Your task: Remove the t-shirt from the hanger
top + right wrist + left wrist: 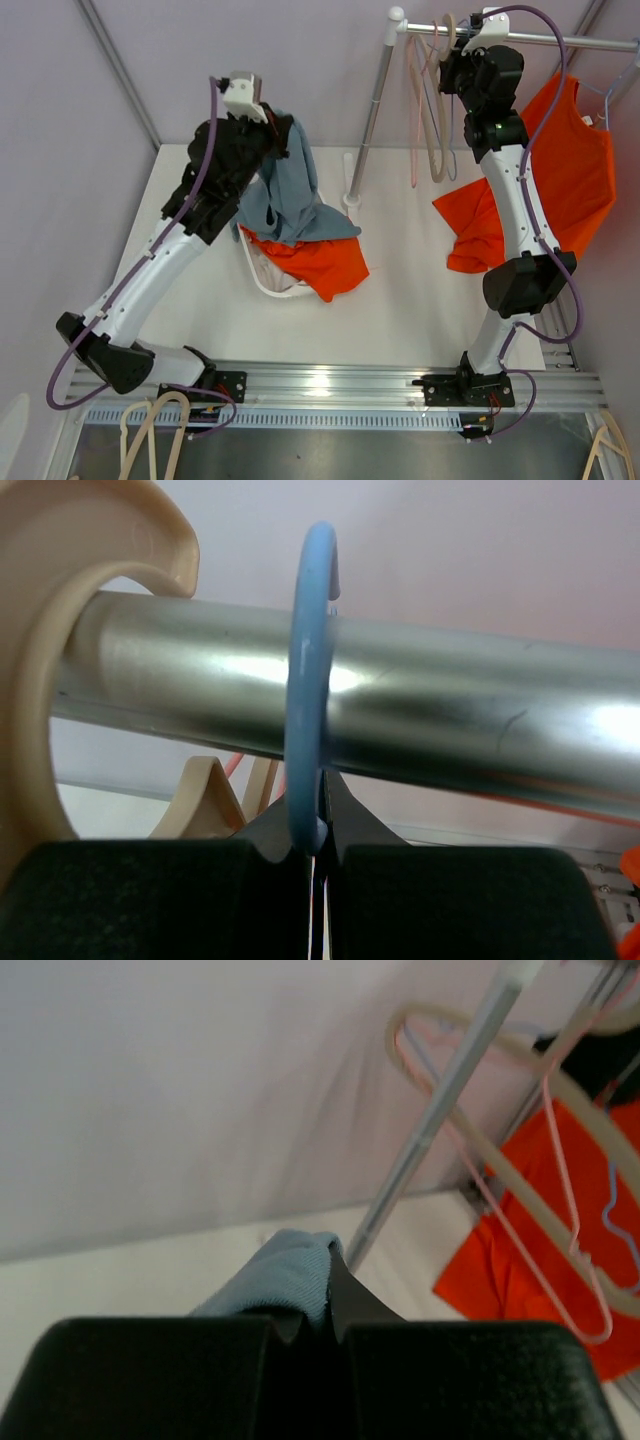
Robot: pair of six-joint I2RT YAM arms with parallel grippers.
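My left gripper (270,125) is raised over the table's left half and shut on the top fold of a blue-grey t-shirt (290,190). The t-shirt hangs from it down into a white basket (262,278). In the left wrist view the ribbed blue cloth (285,1275) bulges out between the closed fingers of the left gripper (335,1300). My right gripper (455,50) is up at the metal rail (580,42). Close up, the right gripper (320,835) is shut on the blue hanger hook (308,680), which loops over the rail (450,710).
An orange shirt (325,265) spills over the basket's front. Another orange t-shirt (570,170) hangs from the rail at the right. Beige hangers (437,120) and a pink one (415,110) hang by the rack's upright pole (365,130). Spare hangers (150,430) lie below the arm bases.
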